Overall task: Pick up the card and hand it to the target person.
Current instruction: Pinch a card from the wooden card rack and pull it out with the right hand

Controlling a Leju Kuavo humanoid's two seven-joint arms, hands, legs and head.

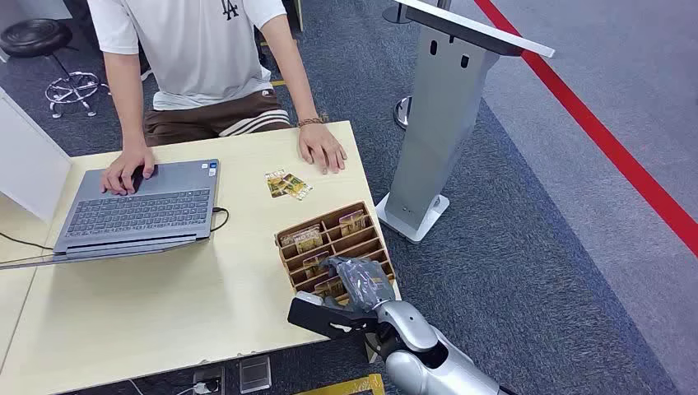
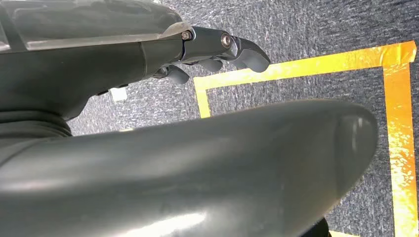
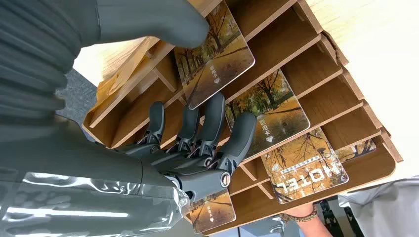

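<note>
Covering most of the head view's left half, pale wooden table (image 1: 165, 304) with its right edge running past the wooden card rack (image 1: 333, 245) at centre; beyond that edge, open grey carpet (image 1: 535, 247) crossed by a red floor line (image 1: 609, 148) at upper right. Standing on the carpet just right of the table, grey pedestal stand (image 1: 440, 107). At upper left, open laptop (image 1: 140, 210) under one hand of a seated person (image 1: 197, 58). Near the person's other hand, loose cards (image 1: 286, 185) flat on the table. Over the rack's near end, right hand (image 1: 354, 284), thumb and fingers open around an autumn-tree card (image 3: 215, 54) in its slot. Over yellow-taped carpet, left hand (image 2: 217, 47), fingers curled, holding nothing.
</note>
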